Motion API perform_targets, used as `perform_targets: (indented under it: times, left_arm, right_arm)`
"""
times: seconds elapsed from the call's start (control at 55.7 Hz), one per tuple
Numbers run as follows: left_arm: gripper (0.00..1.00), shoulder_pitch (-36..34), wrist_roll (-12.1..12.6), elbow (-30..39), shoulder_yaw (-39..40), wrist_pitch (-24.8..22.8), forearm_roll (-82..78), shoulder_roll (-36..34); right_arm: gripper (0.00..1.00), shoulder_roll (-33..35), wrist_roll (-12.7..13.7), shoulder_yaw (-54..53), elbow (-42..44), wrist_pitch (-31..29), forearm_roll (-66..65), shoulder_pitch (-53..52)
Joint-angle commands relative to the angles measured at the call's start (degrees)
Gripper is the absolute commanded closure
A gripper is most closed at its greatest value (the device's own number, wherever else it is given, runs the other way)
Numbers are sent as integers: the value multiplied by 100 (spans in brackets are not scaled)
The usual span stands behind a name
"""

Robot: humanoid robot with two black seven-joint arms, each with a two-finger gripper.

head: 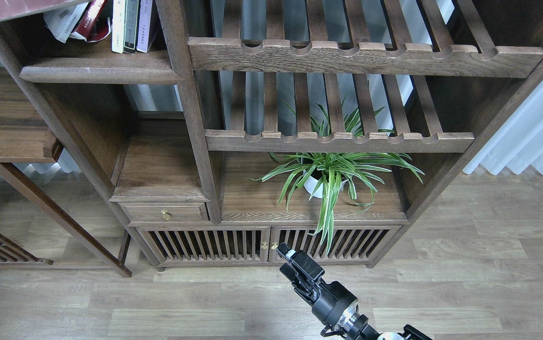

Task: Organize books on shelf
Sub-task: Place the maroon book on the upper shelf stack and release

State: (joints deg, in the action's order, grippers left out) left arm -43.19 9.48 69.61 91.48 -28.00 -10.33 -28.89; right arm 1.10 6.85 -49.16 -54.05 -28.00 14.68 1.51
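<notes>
Maroon paperback (16, 5) shows only as a sliver at top-left, above dark-brown wooden shelf board (101, 74), far up-left of my right gripper (295, 267), whose fingers I cannot tell apart; left gripper out of view.

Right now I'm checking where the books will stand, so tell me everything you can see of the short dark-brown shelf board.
The shelf is a short solid dark-brown wooden board at upper left, level, with a rounded moulded front edge. It spans from the slanting left post to the upright post. At its back stand three upright books, with leaning ones beside them. Its front part is bare.
</notes>
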Motion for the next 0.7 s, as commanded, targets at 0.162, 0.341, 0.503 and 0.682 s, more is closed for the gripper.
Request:
perform_targets:
  times: [0.162, 0.341, 0.503, 0.682]
  left_arm:
    - [97, -1278, 142, -992, -490, 0, -715, 59]
    - [97, -1851, 133, -1538, -632, 0, -1392, 76]
    - [97, -1877, 124, -1652, -790, 0, -1823, 340]
    - [97, -1903, 115, -1758, -913, 0, -2113, 542]
  right_arm:
    - [4, -22, 0, -6, -9, 0, 0, -2]
    - [4, -40, 0, -6, -9, 0, 0, -2]
    - [4, -40, 0, -6, -9, 0, 0, -10]
    - [4, -40, 0, -6, -18, 0, 0, -10]
